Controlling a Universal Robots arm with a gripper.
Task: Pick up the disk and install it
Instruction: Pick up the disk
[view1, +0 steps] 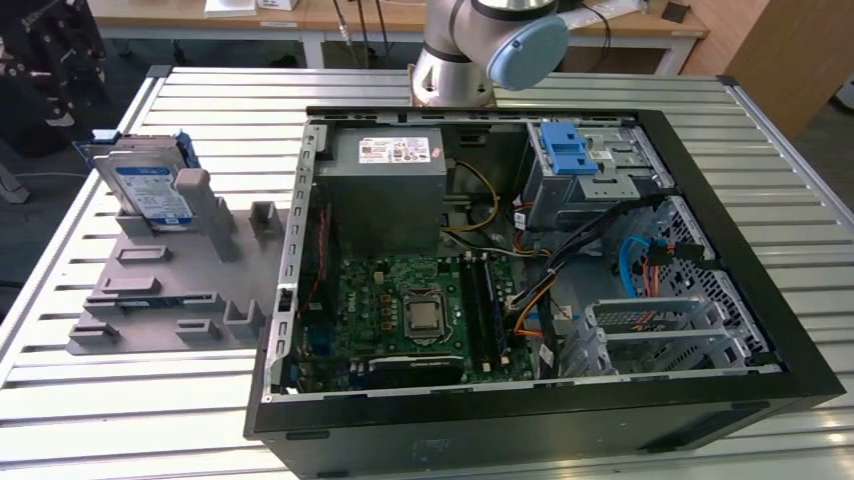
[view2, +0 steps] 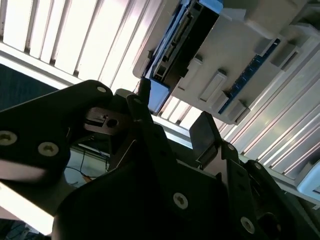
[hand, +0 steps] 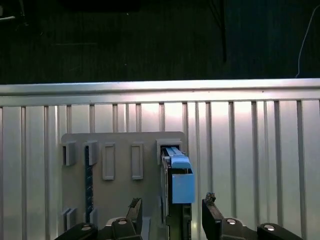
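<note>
Exterior view: disk (view1: 147, 188) on edge, upright in stand (view1: 160, 292)

A slatted metal table (view1: 134, 420) bears a grey holder plate (view1: 147, 290) — and an open computer case (view1: 534, 420).

One disk (view1: 150, 188), one grey fixture plate (view1: 147, 300), one open computer case (view1: 534, 418), one robot arm (view1: 467, 50), two fingers (hand: 212, 216)
</note>
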